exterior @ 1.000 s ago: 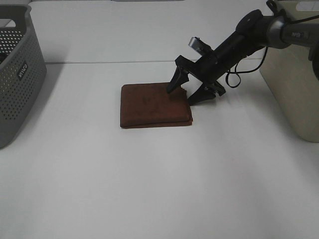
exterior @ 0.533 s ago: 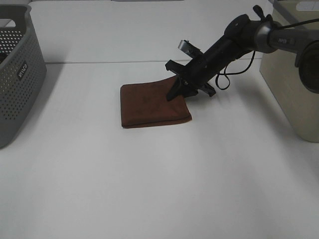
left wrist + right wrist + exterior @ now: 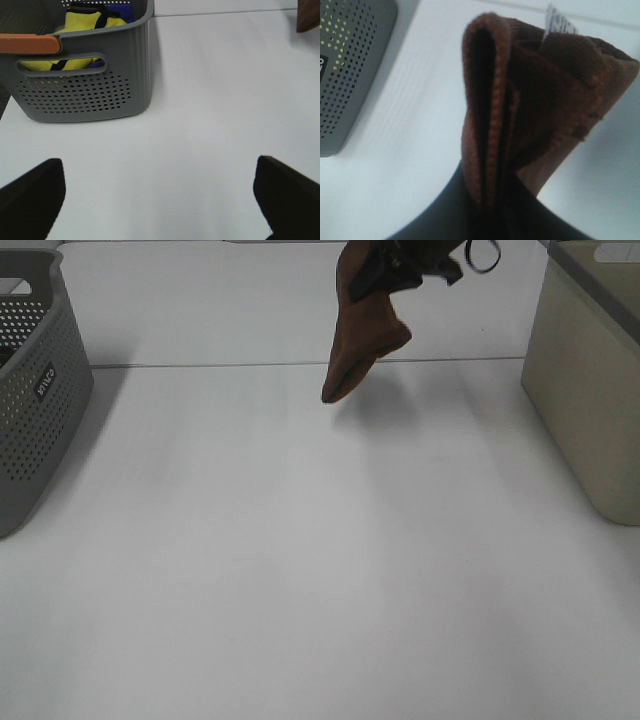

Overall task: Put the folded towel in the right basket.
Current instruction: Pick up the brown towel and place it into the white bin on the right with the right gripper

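Observation:
My right gripper (image 3: 400,265) is shut on the folded towel (image 3: 360,330), a reddish-brown cloth that hangs down from the jaws high above the back of the table. In the right wrist view the towel (image 3: 530,110) fills the middle and upper right of the frame with its folded layers edge-on, clamped at my gripper (image 3: 495,200). The right basket (image 3: 590,390), beige with a grey rim, stands at the right edge, to the right of the towel. My left gripper (image 3: 160,200) is open and empty over the table by the grey basket, and a corner of the towel (image 3: 309,15) shows far off.
A grey perforated basket (image 3: 40,380) with a small label stands at the left edge. In the left wrist view it (image 3: 85,90) holds yellow and blue cloth. It also shows in the right wrist view (image 3: 350,60). The white table (image 3: 300,570) spreads between the baskets.
My right gripper closed on the towel's right edge and lifted it off the table, up and back. The towel now hangs in the air instead of lying flat.

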You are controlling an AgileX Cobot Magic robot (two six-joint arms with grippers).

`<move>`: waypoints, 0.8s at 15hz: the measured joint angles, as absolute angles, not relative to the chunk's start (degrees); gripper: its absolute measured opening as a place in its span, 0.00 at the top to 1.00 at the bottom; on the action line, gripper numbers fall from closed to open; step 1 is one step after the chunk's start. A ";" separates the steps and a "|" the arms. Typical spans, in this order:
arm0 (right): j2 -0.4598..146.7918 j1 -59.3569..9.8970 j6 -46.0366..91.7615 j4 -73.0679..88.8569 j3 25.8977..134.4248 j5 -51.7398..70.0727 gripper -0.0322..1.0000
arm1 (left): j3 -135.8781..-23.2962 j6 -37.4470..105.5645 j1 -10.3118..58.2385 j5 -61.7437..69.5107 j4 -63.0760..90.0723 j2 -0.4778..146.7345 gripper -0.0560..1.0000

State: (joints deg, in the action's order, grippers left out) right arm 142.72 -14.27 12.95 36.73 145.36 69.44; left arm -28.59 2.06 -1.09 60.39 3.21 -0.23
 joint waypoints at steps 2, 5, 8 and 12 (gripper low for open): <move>137.17 -14.15 12.89 30.31 145.88 69.67 0.89 | -28.59 2.06 -1.09 60.39 3.21 -0.23 0.03; 129.66 -11.75 11.63 22.98 145.88 70.02 0.89 | -28.59 2.06 -1.09 60.39 3.21 -0.23 0.03; 122.61 -5.16 9.85 18.05 145.88 70.02 0.89 | -28.59 2.06 -1.09 60.39 3.21 -0.23 0.03; 116.77 4.58 8.48 15.53 145.88 70.02 0.89 | -28.59 2.06 -1.09 60.39 3.21 -0.23 0.03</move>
State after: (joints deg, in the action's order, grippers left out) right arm 116.77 4.58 8.48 15.53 145.88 70.02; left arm -28.59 2.06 -1.09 60.39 3.21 -0.23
